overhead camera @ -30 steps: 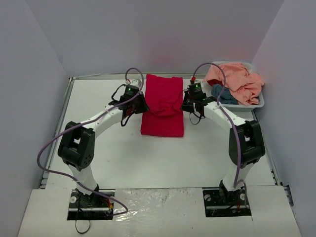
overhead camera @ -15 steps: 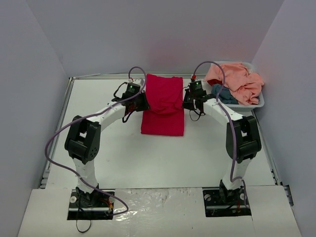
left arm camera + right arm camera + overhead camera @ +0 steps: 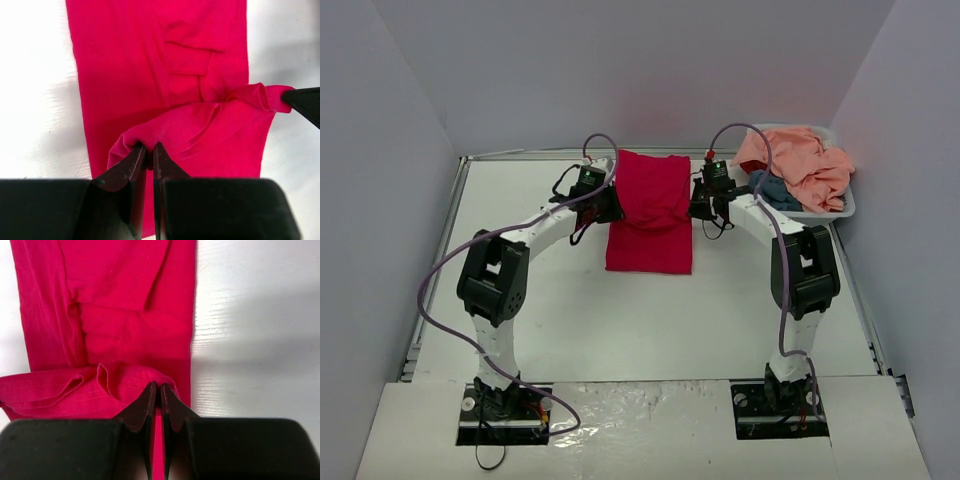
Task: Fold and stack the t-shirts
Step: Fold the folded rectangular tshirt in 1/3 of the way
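Observation:
A crimson-red t-shirt [image 3: 650, 245] lies as a long narrow strip at the middle far side of the table. Part of it is lifted and doubled over itself between the two arms. My left gripper [image 3: 611, 208] is shut on the shirt's left edge; in the left wrist view the cloth [image 3: 150, 60] bunches at the pinching tips [image 3: 150, 147]. On the opposite edge, my right gripper [image 3: 696, 208] is shut; the right wrist view shows a fold of red cloth [image 3: 125, 315] gripped between its tips [image 3: 160, 386]. A peach-pink t-shirt [image 3: 800, 160] and a teal-blue one [image 3: 772, 190] lie crumpled in the basket.
A white plastic basket [image 3: 848, 208] stands at the far right corner against the right wall. Pale walls close in the table on the left, back and right. Purple cables loop over both arms.
Both arms have reached a little farther toward the back wall, carrying the pinched edges of the red shirt with them. Both grips have stayed shut.

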Motion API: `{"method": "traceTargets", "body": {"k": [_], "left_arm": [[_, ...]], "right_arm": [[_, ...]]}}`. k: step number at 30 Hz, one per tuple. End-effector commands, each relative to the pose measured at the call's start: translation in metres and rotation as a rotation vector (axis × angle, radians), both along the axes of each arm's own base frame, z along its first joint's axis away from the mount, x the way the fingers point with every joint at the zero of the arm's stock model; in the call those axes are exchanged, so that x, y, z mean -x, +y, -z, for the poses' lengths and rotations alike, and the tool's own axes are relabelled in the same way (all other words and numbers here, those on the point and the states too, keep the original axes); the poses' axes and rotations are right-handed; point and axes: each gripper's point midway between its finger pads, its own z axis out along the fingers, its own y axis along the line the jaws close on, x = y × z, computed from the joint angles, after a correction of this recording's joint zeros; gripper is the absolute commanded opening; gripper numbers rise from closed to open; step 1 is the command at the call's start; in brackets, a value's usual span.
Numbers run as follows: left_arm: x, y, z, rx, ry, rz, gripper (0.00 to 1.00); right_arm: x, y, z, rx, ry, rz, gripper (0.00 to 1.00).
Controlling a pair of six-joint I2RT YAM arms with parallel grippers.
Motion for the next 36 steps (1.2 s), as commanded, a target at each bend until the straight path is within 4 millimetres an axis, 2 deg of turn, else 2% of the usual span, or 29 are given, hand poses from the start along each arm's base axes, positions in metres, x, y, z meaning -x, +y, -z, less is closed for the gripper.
{"method": "traceTargets", "body": {"k": [1,13,31,33,34,36], "left_arm": [[-0.018,0.001,-0.023,0.015,-0.068,-0.002,0.02],[-0.027,-0.002,-0.004,0.009,-0.047,0.002,0.02],[-0.031,0.004,0.002,-0.006,-0.039,-0.010,0.04],[-0.032,0.005,0.002,-0.009,-0.039,-0.013,0.11],[-0.032,0.007,0.002,-0.014,-0.039,-0.021,0.23],[-0.033,0.008,0.001,-0.019,-0.041,-0.029,0.31]], "right_arm": [[-0.016,-0.001,-0.012,-0.006,-0.039,-0.004,0.00],[-0.021,-0.009,0.005,0.001,-0.010,0.005,0.00],[-0.028,-0.005,0.016,-0.009,0.007,-0.005,0.00],[-0.028,-0.005,0.017,-0.009,0.011,-0.006,0.21],[-0.029,-0.004,0.017,-0.012,0.010,-0.008,0.40],[-0.029,-0.004,0.018,-0.012,0.012,-0.009,0.51]]}}
